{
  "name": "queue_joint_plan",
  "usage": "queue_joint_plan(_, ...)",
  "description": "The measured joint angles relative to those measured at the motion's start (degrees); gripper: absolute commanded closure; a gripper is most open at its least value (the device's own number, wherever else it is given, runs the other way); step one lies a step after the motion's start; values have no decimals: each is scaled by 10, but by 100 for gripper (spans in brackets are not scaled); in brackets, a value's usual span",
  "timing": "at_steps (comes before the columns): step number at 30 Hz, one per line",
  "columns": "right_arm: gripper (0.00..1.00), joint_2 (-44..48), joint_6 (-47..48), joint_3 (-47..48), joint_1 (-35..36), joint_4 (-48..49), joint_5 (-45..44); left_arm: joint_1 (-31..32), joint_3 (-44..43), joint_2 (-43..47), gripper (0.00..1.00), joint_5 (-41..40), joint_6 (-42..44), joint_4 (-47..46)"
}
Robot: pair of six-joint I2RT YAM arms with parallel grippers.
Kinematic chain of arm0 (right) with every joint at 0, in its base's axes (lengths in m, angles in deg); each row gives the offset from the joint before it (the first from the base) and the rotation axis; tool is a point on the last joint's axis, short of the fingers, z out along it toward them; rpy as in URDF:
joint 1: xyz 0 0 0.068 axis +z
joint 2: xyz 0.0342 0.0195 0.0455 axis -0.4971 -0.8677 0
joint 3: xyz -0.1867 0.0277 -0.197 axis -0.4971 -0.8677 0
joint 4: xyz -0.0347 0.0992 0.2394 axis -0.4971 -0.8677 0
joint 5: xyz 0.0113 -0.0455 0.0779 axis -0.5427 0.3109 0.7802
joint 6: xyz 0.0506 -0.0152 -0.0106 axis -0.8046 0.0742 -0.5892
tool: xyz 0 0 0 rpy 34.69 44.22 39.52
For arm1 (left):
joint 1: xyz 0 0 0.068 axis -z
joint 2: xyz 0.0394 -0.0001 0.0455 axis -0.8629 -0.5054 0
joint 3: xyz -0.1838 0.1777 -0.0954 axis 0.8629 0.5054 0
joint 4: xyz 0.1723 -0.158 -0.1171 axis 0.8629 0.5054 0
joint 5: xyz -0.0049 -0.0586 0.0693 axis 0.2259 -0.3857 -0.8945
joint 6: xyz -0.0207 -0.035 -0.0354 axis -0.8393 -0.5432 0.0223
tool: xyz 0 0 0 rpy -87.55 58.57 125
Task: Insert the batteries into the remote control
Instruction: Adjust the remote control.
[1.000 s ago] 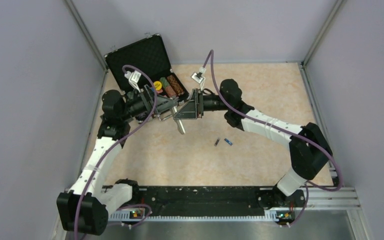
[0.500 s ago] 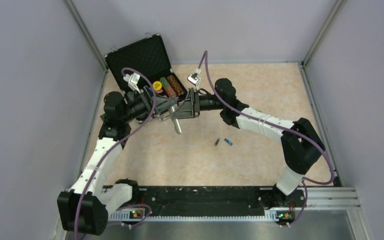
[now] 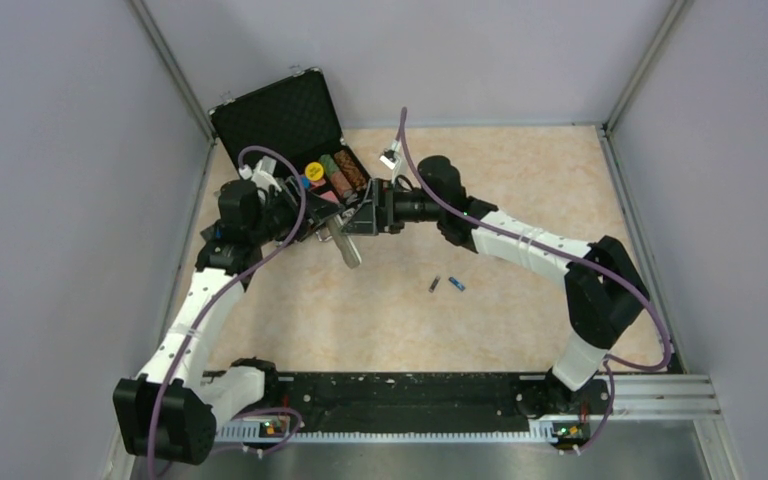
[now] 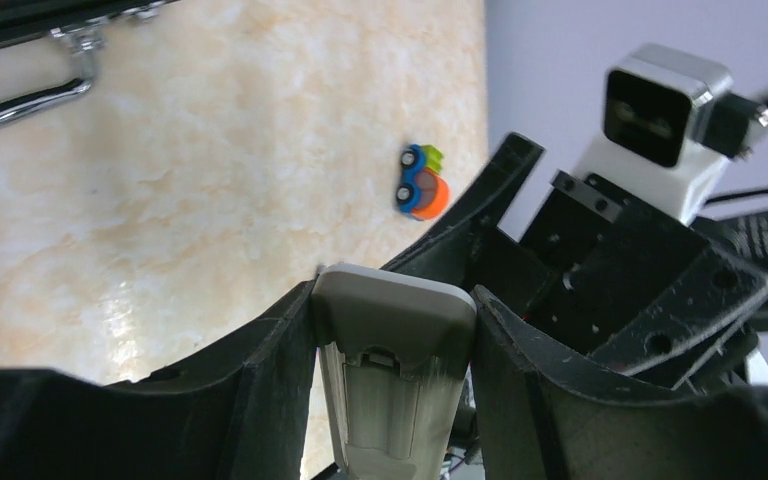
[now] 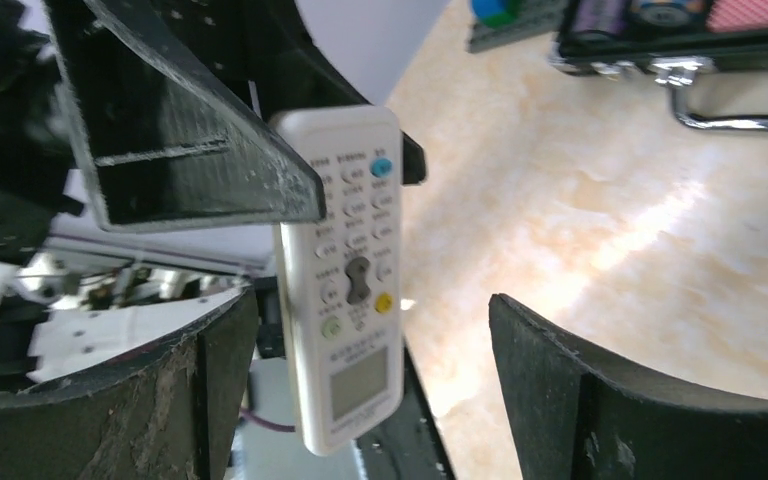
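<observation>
The white remote control hangs above the table, with my left gripper shut on its top end. In the left wrist view its greyish back with the battery compartment sits clamped between both fingers of the left gripper. My right gripper faces it from the right. In the right wrist view the remote's button side stands between the spread fingers of the right gripper, nearer the left one, untouched. Both batteries lie on the table: dark grey and blue.
An open black case with coloured items stands at the back left, its metal handle close behind the grippers. An orange-green-blue toy lies on the table. Walls close in on three sides.
The right gripper has opened and let go of the remote. The left gripper closed on it and now carries it alone, shifted slightly left; the right arm stretched further left.
</observation>
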Motion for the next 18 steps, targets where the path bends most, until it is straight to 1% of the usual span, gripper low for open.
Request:
queue_joint_plan(4, 19, 0, 59, 0, 8, -48, -45, 0, -1, -14, 100, -41, -17, 37)
queue_joint_plan(6, 20, 3, 93, 0, 22, -68, -72, 0, -1, -18, 100, -59, -27, 52)
queue_joint_plan(9, 26, 6, 139, 10, 56, -107, -114, 0, -3, -20, 100, -87, -43, 76)
queue_joint_plan(13, 39, 6, 182, 40, 97, -156, -158, 0, -7, -20, 100, -116, -60, 99)
queue_joint_plan(15, 47, 6, 197, 51, 107, -170, -179, 0, -10, -20, 100, -130, -66, 111)
queue_joint_plan(18, 62, 6, 220, 61, 116, -193, -218, 0, -16, -19, 100, -146, -70, 126)
